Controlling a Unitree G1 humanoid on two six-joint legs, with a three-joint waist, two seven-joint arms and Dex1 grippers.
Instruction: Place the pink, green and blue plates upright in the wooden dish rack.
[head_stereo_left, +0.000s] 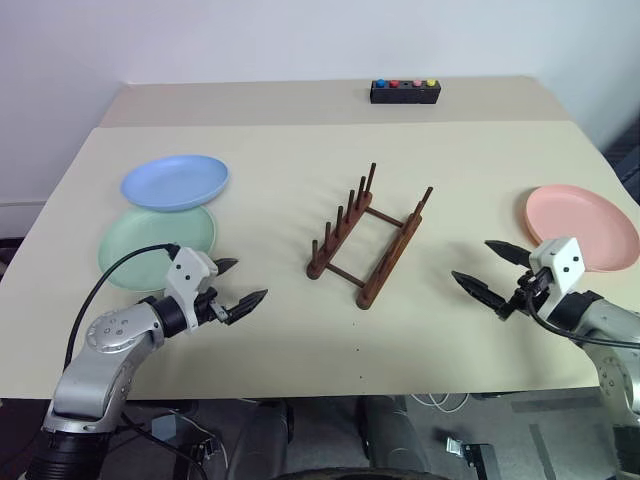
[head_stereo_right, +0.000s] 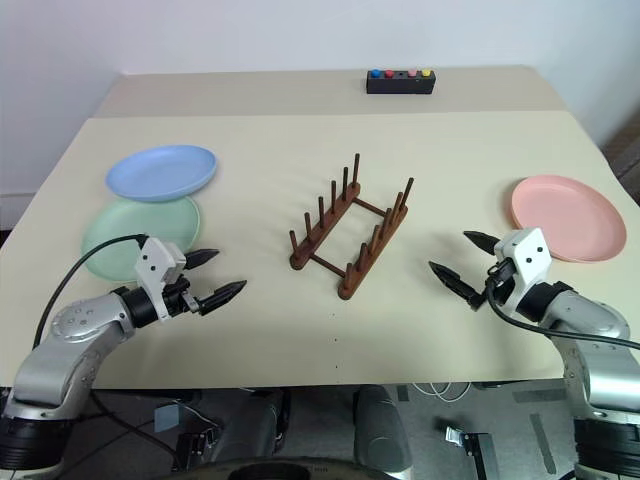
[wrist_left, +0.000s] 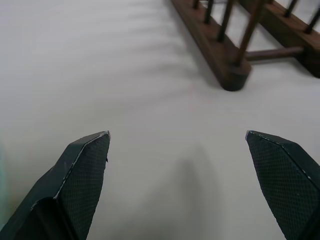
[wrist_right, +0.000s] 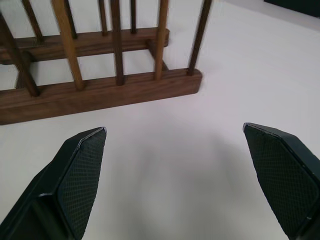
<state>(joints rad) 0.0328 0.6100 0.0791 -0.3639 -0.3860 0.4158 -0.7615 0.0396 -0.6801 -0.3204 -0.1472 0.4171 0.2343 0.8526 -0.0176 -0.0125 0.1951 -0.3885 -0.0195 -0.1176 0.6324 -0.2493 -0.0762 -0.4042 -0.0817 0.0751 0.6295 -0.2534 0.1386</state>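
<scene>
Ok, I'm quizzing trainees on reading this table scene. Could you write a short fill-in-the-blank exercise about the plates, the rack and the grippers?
1. The round light blue plastic plate partly overlaps the pale mint ____ plate.
2. The salmon pink plastic plate lies flat nearest the ____ gripper.
3. The dark brown wooden dish rack holds ____ plates.
4. The left gripper has its two black fingers ____.

Missing words: green; right; no; open
</scene>
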